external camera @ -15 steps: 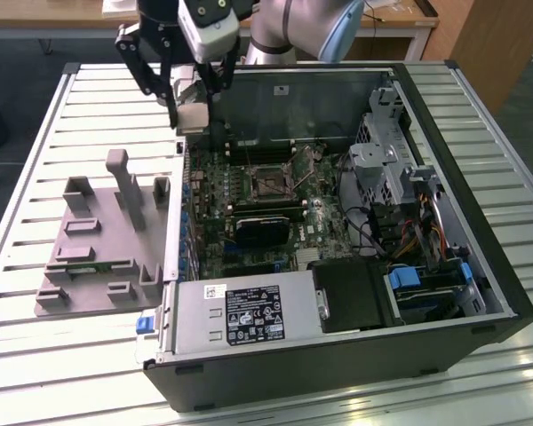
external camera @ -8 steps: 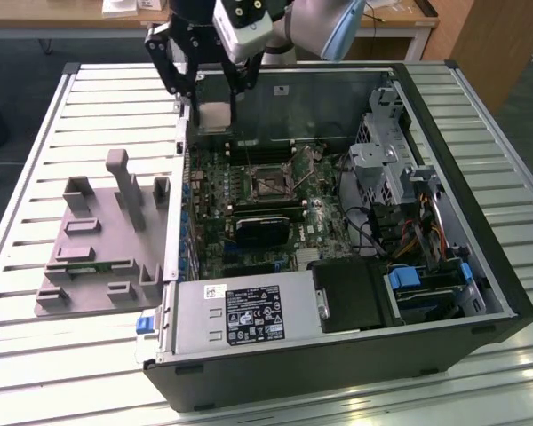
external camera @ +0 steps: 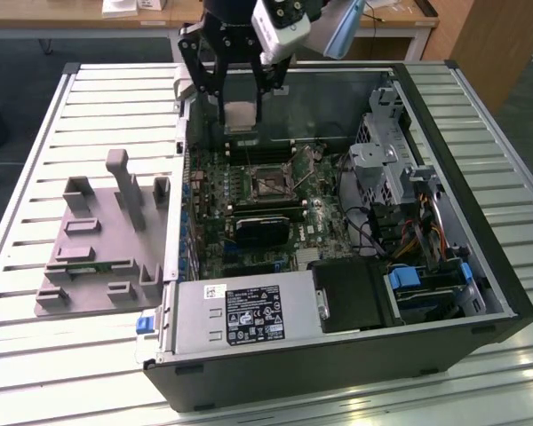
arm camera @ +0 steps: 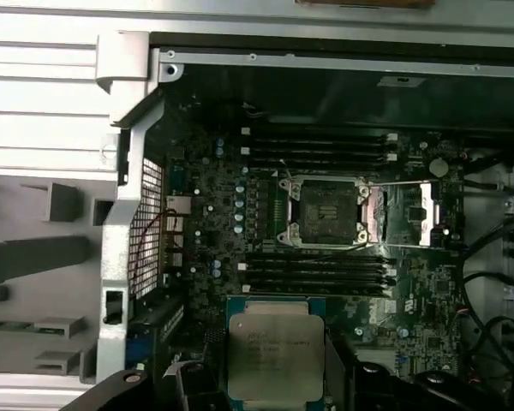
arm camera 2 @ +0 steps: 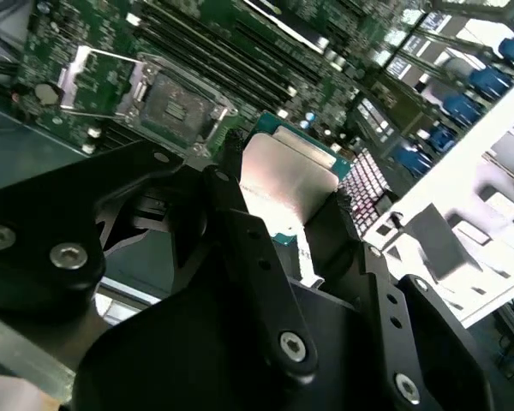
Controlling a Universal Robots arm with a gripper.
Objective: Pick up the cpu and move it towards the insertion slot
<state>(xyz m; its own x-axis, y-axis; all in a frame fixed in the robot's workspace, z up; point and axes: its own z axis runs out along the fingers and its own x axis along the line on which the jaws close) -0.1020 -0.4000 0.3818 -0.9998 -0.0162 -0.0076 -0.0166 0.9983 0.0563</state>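
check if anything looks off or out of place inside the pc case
Nothing looks damaged or spilled. The socket on the board sits open and bare, its metal cover flipped aside. The chip meant for it is held flat in the tool, up in the air above the board and not over the socket.

In the second wrist view, the gripper (arm camera 2: 283, 184) clamps the cpu (arm camera 2: 287, 180) between black fingers (arm camera 2: 240, 231), off to one side of the motherboard's (arm camera 2: 240, 51) insertion slot (arm camera 2: 167, 98).

- I see the cpu (external camera: 240, 116) lifted clear of the board, silver top showing, level, pinched at two opposite edges.
- From the cpu, the insertion slot (external camera: 271, 180) sits at about 5 o'clock in the exterior view, silvery frame open, dark centre bare.
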